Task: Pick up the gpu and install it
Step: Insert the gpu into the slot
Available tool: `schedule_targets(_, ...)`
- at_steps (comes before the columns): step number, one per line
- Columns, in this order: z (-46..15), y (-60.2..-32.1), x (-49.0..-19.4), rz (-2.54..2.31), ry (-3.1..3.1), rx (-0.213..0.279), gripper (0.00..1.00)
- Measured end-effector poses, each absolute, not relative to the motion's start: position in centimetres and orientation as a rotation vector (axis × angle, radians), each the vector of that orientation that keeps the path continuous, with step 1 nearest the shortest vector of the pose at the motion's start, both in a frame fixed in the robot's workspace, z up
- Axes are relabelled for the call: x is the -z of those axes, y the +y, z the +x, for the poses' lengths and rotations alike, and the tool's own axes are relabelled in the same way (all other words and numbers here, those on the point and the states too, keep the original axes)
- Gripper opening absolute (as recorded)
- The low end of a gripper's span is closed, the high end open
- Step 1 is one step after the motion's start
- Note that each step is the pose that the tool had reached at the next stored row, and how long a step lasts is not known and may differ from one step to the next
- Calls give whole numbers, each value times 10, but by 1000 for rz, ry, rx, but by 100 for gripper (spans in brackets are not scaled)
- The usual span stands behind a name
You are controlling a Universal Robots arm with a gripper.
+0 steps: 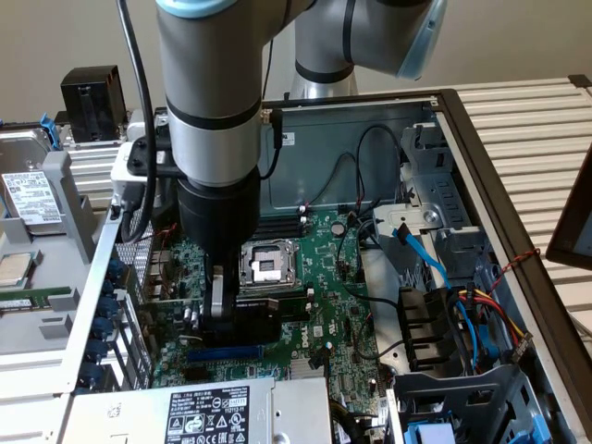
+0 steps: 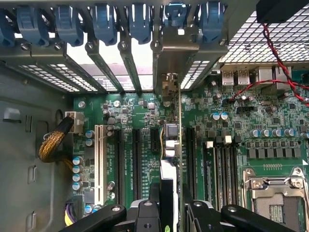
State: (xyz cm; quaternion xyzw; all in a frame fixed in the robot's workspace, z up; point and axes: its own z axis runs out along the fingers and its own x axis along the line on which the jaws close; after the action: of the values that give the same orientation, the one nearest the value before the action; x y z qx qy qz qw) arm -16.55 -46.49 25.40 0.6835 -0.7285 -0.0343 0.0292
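Note:
My gripper (image 1: pixel 227 319) is lowered inside the open computer case, shut on the gpu (image 1: pixel 254 319), a black-shrouded card held upright just above the green motherboard (image 1: pixel 338 305). A blue expansion slot (image 1: pixel 222 353) lies right below the card. In the wrist view the gpu (image 2: pixel 169 145) stands edge-on between my fingers (image 2: pixel 145 217), over the black slots beside the white slot (image 2: pixel 100 162). Its silver end bracket (image 2: pixel 169 63) reaches up to the case's rear slot openings.
The CPU socket (image 1: pixel 266 264) sits just behind the card. The power supply (image 1: pixel 203 412) lies in front, with drive cages and coloured cables (image 1: pixel 462 305) at the exterior view's right. Blue retention clips (image 2: pixel 104 21) line the rear openings. Red wires (image 2: pixel 270 82) cross near the rear ports.

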Motion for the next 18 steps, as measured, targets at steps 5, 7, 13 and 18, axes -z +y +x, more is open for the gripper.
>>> schedule_targets(5, -167, -465, -253, 2109, -2248, 103, 27)
schedule_targets(7, -168, -464, -253, 2110, -2248, 102, 27)
schedule_targets(13, -168, -464, -252, 2110, -2248, 99, 27)
schedule_targets(18, -168, -464, -252, 2109, -2248, 98, 27)
